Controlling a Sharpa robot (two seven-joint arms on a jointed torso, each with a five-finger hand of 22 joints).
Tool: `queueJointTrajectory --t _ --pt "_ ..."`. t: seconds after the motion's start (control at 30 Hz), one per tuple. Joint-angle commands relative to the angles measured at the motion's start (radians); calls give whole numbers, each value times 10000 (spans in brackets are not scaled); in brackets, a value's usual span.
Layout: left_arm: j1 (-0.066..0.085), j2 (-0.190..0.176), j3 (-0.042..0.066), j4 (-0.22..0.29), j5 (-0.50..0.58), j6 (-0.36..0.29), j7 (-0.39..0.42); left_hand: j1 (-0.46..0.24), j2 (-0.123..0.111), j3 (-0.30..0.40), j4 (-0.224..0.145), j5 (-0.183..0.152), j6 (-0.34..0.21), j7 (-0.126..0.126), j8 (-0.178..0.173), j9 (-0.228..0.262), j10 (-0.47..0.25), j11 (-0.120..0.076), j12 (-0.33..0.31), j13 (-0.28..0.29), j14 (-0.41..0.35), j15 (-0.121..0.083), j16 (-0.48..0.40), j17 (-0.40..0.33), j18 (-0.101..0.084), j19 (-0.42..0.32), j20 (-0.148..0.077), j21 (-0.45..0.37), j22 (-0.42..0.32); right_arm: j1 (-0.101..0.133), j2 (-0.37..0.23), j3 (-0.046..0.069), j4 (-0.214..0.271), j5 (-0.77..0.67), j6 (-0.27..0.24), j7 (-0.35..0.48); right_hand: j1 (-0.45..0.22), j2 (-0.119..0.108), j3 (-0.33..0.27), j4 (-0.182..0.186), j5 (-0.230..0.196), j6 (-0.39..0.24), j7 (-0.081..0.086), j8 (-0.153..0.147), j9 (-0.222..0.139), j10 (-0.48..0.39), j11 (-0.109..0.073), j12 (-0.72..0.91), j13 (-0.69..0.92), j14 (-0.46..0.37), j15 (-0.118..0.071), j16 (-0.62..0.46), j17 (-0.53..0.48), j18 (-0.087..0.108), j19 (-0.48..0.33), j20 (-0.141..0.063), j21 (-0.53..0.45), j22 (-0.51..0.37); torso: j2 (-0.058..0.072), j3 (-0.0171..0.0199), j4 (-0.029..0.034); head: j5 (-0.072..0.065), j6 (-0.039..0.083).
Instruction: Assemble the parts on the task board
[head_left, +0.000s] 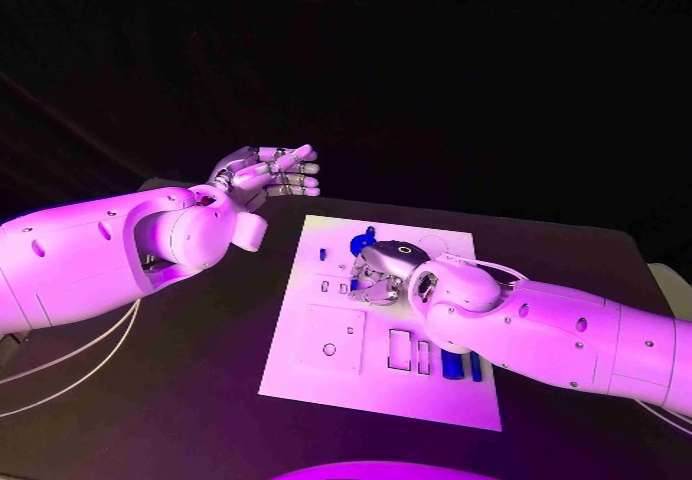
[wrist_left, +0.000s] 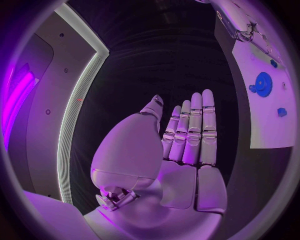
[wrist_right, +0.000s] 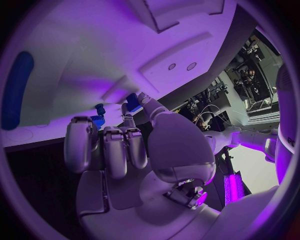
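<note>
Blue gear (head_left: 362, 243) lies just beyond the right hand (head_left: 381, 274).

No whole word, number or brand reads anywhere here: the task board (head_left: 378, 370) carries only blank outlines and slots, and only a scrap of lettering shows at the edge of the right wrist view.

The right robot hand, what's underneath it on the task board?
The right robot hand hovers over the task board. Small blue parts peek out at its fingertips, near a blue gear. Anything directly under the palm is covered.
</note>
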Motion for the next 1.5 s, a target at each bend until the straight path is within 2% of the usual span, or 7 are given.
queueJointTrajectory --t 0.03,0.77,0.93,1.1,1.23,1.37,1.5 --pt "7 7 6 13 23 205 94 117 3 -9 -70 -32 68 5 -47 -5 89 15 -36 -13 -64 -15 -64 14 32 -49 -10 -49 -15 -17 -12 -7 -2 -150 105 -142 -82 -76 -91 -5 -51 -76 39 -54 -9 776 56 -76 2336 1028 87 -2 2489 -97 -32 75 -75 223 4 0 8 1 1" --pt "7 -3 6 10 23 203 87 117 3 -9 -70 -32 68 5 -47 -5 89 15 -36 -13 -64 -15 -64 14 32 -49 -10 -49 -15 -15 2 -7 -9 -151 -119 -70 -290 -263 -720 272 -580 -550 213 -340 -3 617 221 -246 2169 1002 230 -50 2378 -60 -118 209 -255 116 2 -2 4 -8 -8" --pt "7 -3 6 8 23 203 84 117 3 -9 -70 -32 68 5 -47 -5 89 15 -36 -13 -64 -15 -64 14 32 -49 -10 -49 -15 -15 -15 -7 10 -147 -275 -28 -302 -252 -971 389 -932 -653 235 -374 29 563 242 -301 2115 994 249 -64 2349 -50 -138 232 -306 94 6 -4 5 -13 -5" --pt "7 -7 5 -7 23 224 74 123 27 -25 -67 -33 84 6 -62 -7 101 17 -55 -18 -60 -14 -80 31 31 -49 -11 -47 -20 -14 -124 -6 174 -128 -798 106 -373 -286 -1267 543 -890 -908 299 -487 20 514 297 -350 2065 985 290 -81 2310 -41 -159 263 -363 64 0 2 -7 -14 -4" --pt "7 -3 5 -76 -8 282 25 167 101 -35 -57 -32 341 -216 12 28 357 -140 -25 -5 60 -117 -63 95 50 2 -57 -12 -20 10 -301 -1 456 -13 -1400 320 -463 -351 -1727 775 -1101 -1491 469 -771 -75 497 440 -362 2049 979 403 -92 2286 -39 -169 347 -413 48 -29 4 -21 -56 27" --pt "7 28 4 -184 -216 344 -170 144 119 -87 -2 -30 487 -282 18 29 586 -221 -36 -7 255 -205 -31 157 59 131 -134 65 -2 114 -548 7 772 495 -2238 1079 -506 -363 -2246 1064 -1117 -1958 596 -920 -182 442 555 -408 1996 946 506 -150 2155 0 -261 445 -582 -76 -42 13 -39 -50 61" --pt "7 159 -15 -344 -1116 393 -648 435 234 46 -99 -21 601 -358 -37 8 868 -397 -92 -21 1681 -561 665 561 78 1207 -548 800 321 294 -938 11 1105 1518 -2808 2475 -204 -149 -2394 1099 -1035 -2218 616 -902 -259 391 587 -450 1950 929 538 -180 2091 42 -358 488 -746 -201 -92 33 -24 -65 98"
